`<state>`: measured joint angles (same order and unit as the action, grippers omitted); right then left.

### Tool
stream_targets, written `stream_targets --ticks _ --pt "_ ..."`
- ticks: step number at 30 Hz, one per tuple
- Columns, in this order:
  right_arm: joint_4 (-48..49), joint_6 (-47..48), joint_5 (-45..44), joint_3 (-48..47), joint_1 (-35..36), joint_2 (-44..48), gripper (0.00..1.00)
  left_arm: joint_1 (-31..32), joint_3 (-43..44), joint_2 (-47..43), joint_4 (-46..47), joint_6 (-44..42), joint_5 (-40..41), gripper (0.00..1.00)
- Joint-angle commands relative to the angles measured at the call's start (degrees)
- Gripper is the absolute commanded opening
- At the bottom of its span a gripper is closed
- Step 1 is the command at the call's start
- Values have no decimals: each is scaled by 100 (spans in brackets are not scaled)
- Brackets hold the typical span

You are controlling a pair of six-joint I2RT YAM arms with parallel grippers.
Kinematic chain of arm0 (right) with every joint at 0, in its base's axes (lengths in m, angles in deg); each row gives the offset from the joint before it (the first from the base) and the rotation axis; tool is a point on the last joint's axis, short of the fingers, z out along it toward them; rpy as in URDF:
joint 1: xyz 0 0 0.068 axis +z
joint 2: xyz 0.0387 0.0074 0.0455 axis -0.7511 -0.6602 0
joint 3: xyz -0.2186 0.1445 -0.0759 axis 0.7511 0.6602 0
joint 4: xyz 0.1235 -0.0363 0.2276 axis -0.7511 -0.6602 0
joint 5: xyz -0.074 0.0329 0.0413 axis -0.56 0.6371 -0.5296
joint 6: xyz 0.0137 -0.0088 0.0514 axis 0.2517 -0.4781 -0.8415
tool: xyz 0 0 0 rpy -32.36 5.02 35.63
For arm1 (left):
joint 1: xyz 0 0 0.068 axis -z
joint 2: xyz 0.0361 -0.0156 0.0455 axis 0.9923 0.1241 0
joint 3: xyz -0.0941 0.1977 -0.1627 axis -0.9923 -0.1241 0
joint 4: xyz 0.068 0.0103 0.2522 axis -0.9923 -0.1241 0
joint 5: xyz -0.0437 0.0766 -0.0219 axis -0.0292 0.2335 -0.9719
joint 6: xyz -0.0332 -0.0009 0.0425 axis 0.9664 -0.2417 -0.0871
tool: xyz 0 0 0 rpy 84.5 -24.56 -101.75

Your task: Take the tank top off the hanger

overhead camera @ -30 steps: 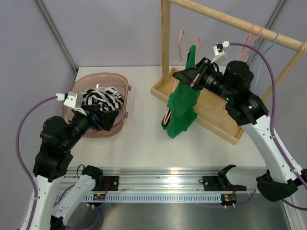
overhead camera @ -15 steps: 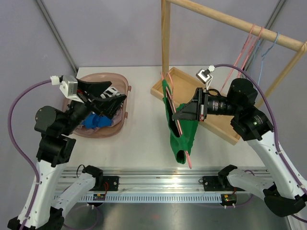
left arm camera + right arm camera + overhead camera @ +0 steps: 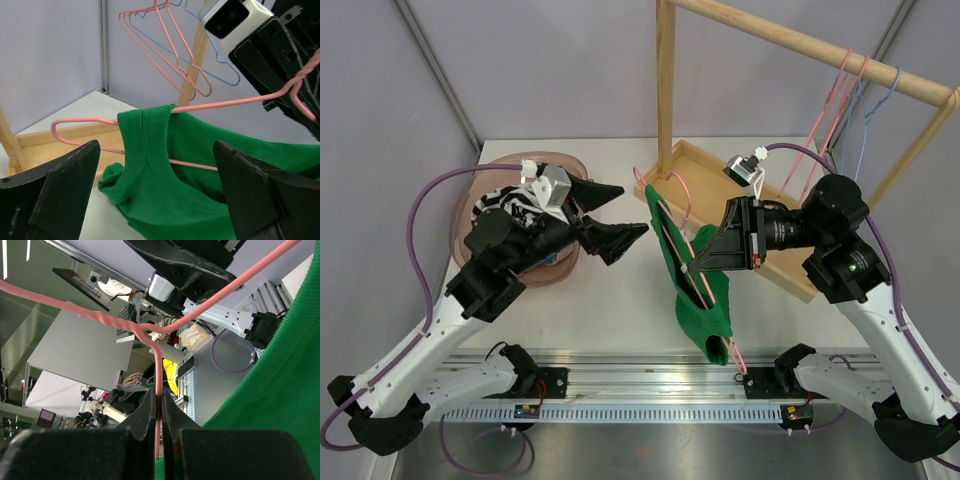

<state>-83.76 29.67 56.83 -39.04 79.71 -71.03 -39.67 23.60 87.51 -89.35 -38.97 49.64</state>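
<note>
A green tank top [image 3: 695, 285] hangs on a pink wire hanger [image 3: 682, 190] held in the air over the table's middle. My right gripper [image 3: 692, 268] is shut on the hanger's wire [image 3: 158, 390], with green fabric [image 3: 280, 390] beside it. My left gripper [image 3: 625, 215] is open, its fingers [image 3: 620, 238] pointing at the top's upper strap from the left, a short gap away. In the left wrist view the strap [image 3: 145, 137] and hanger [image 3: 80, 122] sit between and beyond my wide-apart fingers [image 3: 55, 192].
A pink basket [image 3: 565, 268] with striped and blue clothes stands at the left, under my left arm. A wooden rack [image 3: 760, 35] with a tray base [image 3: 775, 262] stands at the back right, with several spare pink and blue hangers [image 3: 845, 95] on its rail.
My left arm swung from over the basket to the right, up to the tank top. My right gripper moved and tilted the hanger with the top toward the front.
</note>
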Motion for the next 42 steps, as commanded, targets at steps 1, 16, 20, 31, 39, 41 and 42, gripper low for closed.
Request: stream_targets --ticks 1,16,20,31,39,41,42 --pt "623 -341 340 6 35 80 0 320 56 222 506 -499 887 99" --pt "-466 465 341 -328 35 229 0 672 56 830 639 -684 1837 35" --pt "-1036 932 288 -293 35 186 0 672 56 742 481 -666 2512 17" --pt "-1284 1337 516 -29 35 291 0 672 56 689 85 -737 3146 17" --pt "-1706 1636 437 -55 35 396 0 672 -76 618 173 -745 3165 35" --pt "-1724 1645 420 -38 35 405 0 672 -50 627 129 -745 3164 24" --pt "-1750 1697 411 -38 35 405 0 672 -41 636 111 -745 3208 22"
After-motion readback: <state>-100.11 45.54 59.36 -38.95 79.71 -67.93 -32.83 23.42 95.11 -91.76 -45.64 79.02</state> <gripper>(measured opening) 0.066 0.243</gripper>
